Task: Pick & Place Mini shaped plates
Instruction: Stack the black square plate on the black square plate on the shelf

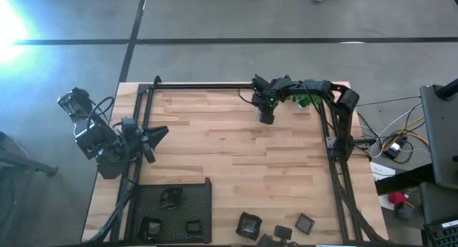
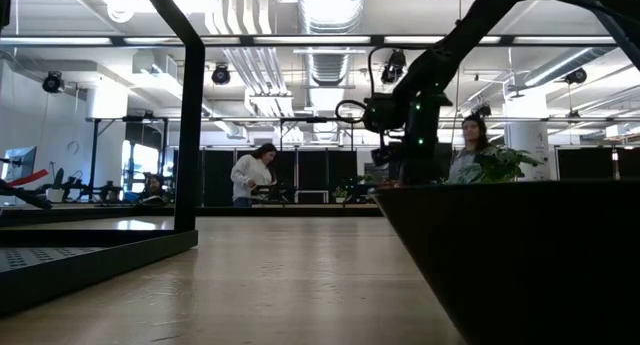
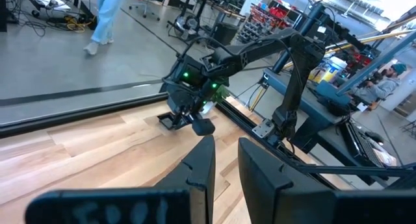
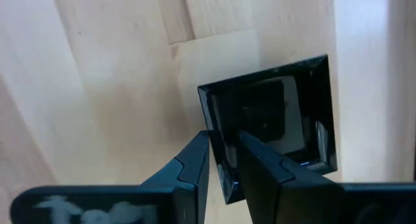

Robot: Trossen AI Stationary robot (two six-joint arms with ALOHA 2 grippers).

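High view shows the right gripper (image 1: 266, 118) over the far part of the desk (image 1: 236, 175), well apart from the mesh tray (image 1: 204, 204) at the near left. Its fingers (image 4: 195, 165) are nearly closed, around but not yet gripping the rim of a square plate (image 4: 279, 120), still resting on the wood. So the step in hand looks like lining up to grasp a plate. Next it must close on the rim and lift the plate, then travel to the near left and release over the tray, where three plates (image 1: 170, 198) already lie. Others (image 1: 249, 225) wait at the near edge. The left gripper (image 1: 154, 136) idles at the left, fingers slightly apart, empty.
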